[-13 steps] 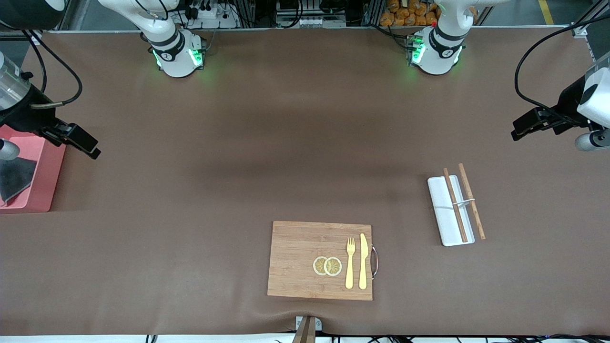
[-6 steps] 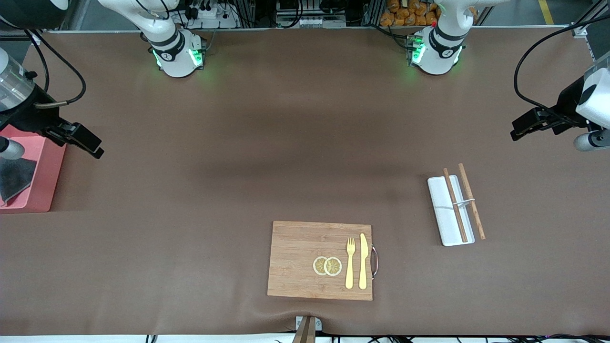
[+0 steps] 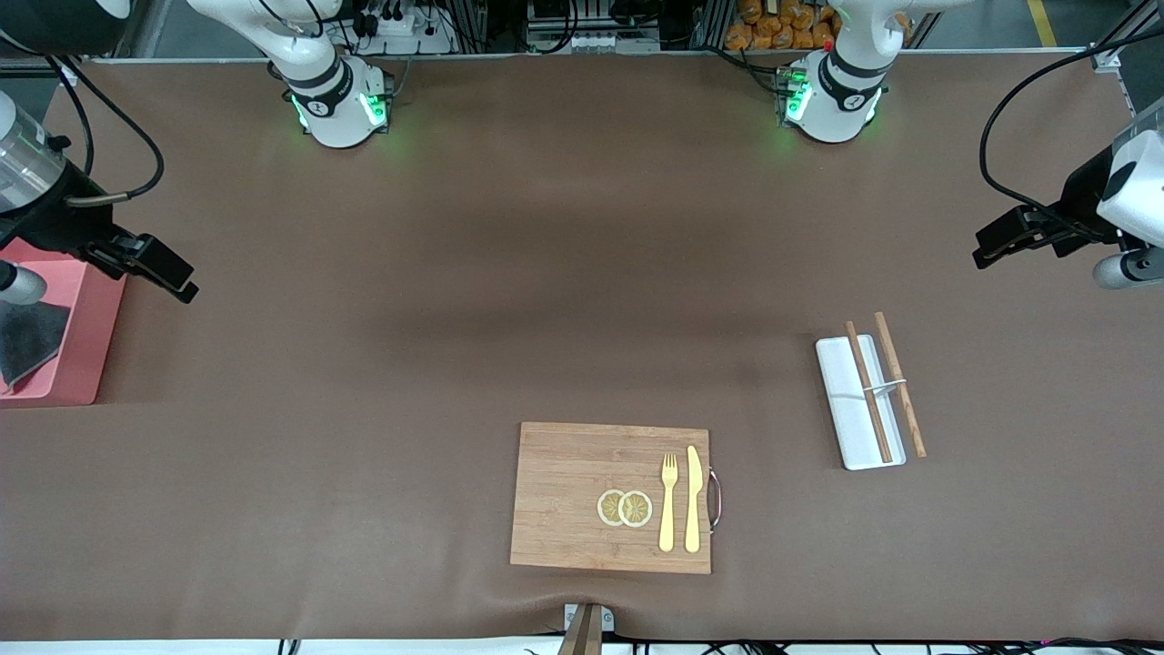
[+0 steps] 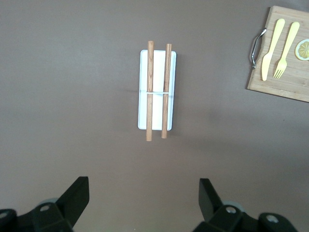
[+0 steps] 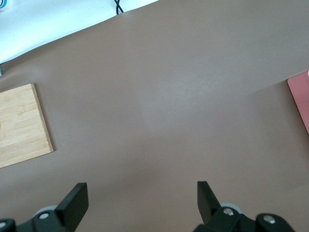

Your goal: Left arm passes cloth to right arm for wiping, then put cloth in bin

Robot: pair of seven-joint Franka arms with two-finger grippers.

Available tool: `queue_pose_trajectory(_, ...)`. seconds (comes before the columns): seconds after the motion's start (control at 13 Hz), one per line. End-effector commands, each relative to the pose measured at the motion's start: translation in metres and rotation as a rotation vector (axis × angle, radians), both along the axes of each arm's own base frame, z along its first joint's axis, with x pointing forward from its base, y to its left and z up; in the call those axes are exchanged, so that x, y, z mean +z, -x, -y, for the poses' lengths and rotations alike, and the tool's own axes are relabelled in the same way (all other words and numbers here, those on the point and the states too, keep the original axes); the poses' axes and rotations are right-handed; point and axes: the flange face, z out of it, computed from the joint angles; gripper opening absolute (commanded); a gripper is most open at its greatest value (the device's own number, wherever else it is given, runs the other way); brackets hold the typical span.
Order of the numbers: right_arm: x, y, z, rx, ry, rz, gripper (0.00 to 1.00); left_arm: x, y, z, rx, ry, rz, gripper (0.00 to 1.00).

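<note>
Bin [image 3: 86, 350], pink-red, sits at the left edge of the front view, at the right arm's end of the table. The cloth [image 3: 32, 338] lies inside it: dark charcoal, soft, draped against the bin's floor and cut off by the frame edge. Only a corner of the bin shows in the right wrist view.

White tray [image 3: 855, 400], right of centre in the front view, carries one wooden chopstick [image 3: 868, 398] along its length; a second chopstick [image 3: 900, 384] also lies over the tray, alongside it, joined to the first by a thin white band. Wooden board [image 3: 582, 482], lower centre, holds two lemon slices [image 3: 624, 508], a yellow fork [image 3: 668, 502] and a yellow knife [image 3: 693, 498]; metal handle on the board's edge toward the left arm's end.

Right gripper [image 3: 150, 266], upper left of the front view, hangs over bare table just beside the bin, jaws spread wide and empty. The cloth is apart from it, down in the bin, not between the fingers.

Left gripper [image 3: 1009, 238], upper right of the front view, hangs over bare table with jaws wide apart and empty; the arm waits. The cloth lies well apart from it, at the other end of the table.
</note>
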Motion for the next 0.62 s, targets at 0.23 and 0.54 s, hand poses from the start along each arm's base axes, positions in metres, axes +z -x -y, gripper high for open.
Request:
queue_pose_trajectory(0.23,0.0028,-0.0040,-0.0003,0.092,0.026,-0.008,1.00,0.0033,0.0047,0.0015,-0.013,0.017,0.001,1.00)
queue_pose_trajectory(0.54,0.0044,-0.0043,0.0037,0.357,0.119,-0.010,1.00,0.0025,0.0047,0.0015,-0.010,0.017,-0.001,1.00)
